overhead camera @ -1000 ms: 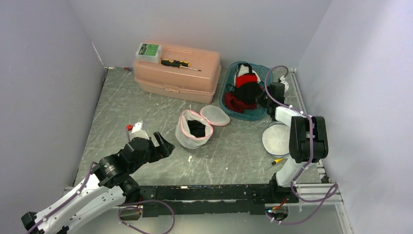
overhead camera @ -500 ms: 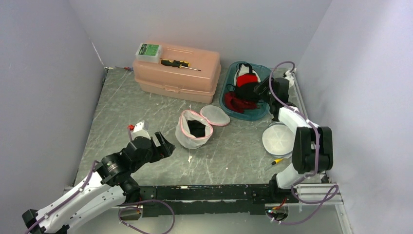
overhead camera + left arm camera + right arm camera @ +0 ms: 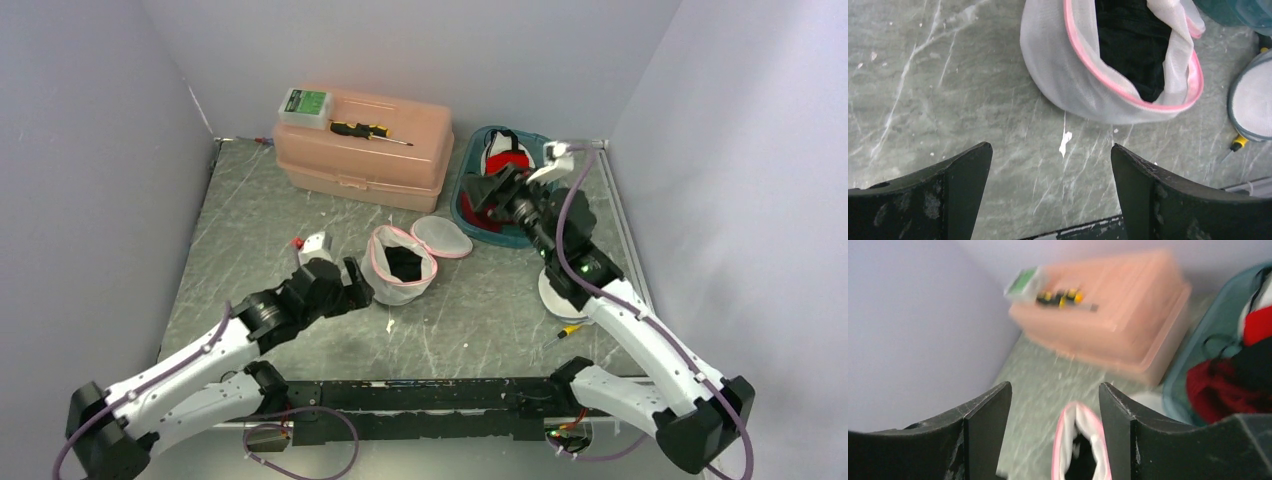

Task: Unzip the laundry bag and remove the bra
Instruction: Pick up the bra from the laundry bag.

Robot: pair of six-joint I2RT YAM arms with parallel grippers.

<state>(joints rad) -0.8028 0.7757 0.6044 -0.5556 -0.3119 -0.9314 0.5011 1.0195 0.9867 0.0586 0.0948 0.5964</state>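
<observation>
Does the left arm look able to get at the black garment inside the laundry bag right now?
Probably yes. The left gripper is open just short of the laundry bag, whose mouth gapes wide with the black garment exposed; nothing stands between them.

Left arm [image 3: 205, 348] reaching forward low, jaws wide apart, right arm [image 3: 640, 325] raised, jaws parted.
</observation>
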